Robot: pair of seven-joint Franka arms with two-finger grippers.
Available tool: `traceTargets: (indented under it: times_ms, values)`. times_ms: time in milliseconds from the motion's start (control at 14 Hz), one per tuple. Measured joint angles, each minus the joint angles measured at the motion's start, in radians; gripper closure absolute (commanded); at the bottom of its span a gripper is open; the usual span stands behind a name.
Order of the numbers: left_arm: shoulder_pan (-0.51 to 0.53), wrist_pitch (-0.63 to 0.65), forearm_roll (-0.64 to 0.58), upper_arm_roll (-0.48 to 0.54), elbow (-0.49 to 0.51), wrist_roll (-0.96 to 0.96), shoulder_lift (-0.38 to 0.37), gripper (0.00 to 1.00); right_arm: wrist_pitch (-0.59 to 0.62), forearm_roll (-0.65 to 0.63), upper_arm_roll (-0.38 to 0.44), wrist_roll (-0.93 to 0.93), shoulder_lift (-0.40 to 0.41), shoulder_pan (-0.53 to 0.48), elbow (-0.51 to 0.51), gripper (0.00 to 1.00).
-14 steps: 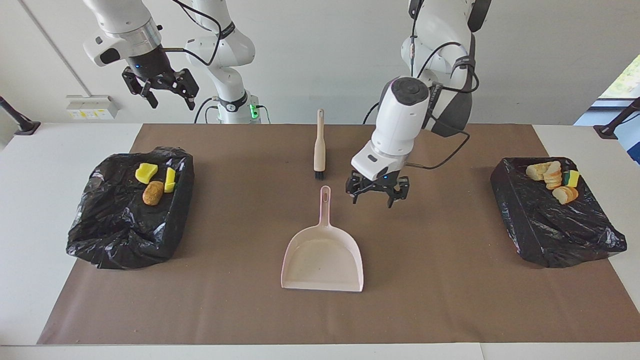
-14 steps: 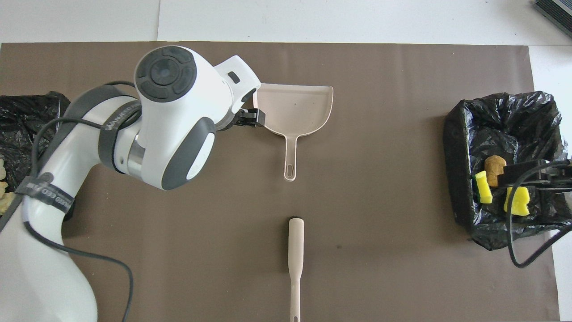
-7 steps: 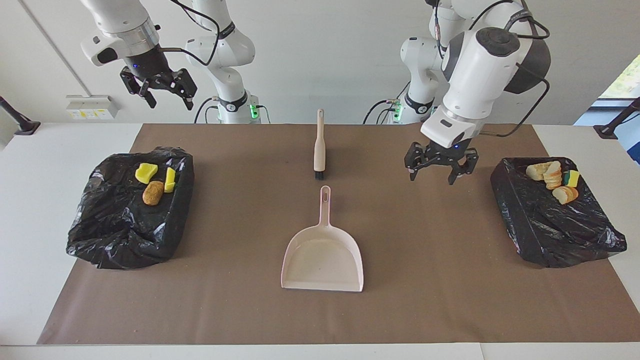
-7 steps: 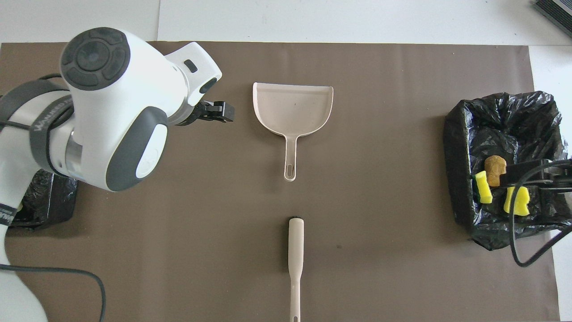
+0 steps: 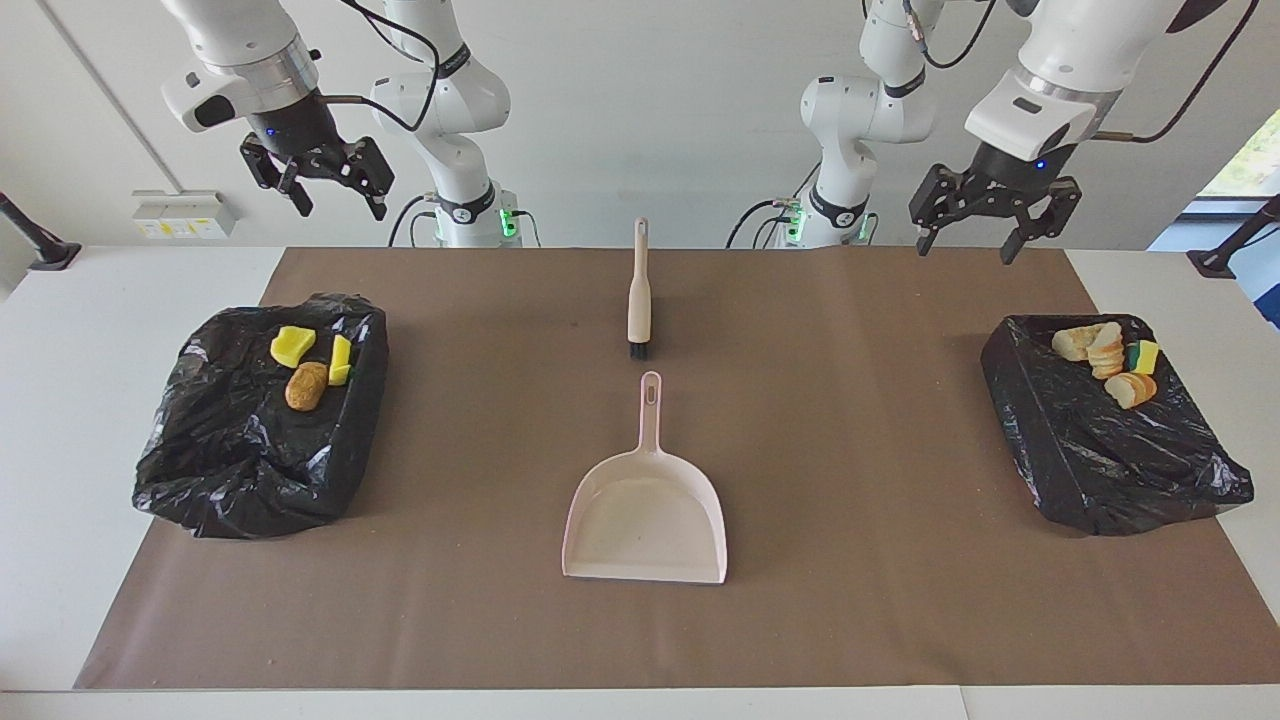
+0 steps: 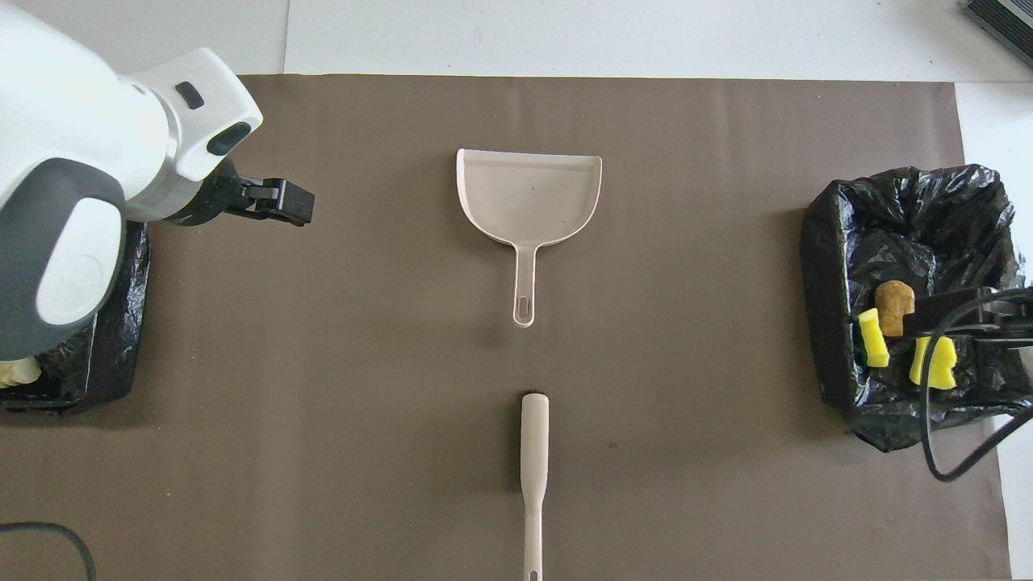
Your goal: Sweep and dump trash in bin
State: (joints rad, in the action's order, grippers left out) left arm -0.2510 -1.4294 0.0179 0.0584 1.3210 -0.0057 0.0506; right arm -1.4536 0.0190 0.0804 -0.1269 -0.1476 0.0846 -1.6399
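The trash lies in two black bag-lined bins. The bin at the right arm's end holds two yellow wedges and a brown lump. The bin at the left arm's end holds tan lumps and a yellow-green piece. My left gripper hangs open and empty, high over the mat, close to that bin. My right gripper waits open and empty, high above its bin. From overhead, the left gripper shows beside its bin, and the right gripper covers part of the trash.
A pink dustpan lies empty at the middle of the brown mat, handle toward the robots. A cream hand brush lies just nearer to the robots, in line with that handle.
The left arm has lifted away from beside the dustpan's handle and swung up toward its own end of the table. The right gripper stayed still. Dustpan, brush and trash have not moved.
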Motion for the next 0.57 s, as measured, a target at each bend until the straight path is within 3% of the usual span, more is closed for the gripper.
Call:
traceTargets:
  times_ms: [571]
  values:
    - [0.067, 0.086, -0.001, 0.057, 0.014, 0.152, -0.1, 0.0, 0.0, 0.0, 0.0, 0.0, 0.0, 0.0, 0.001, 0.0]
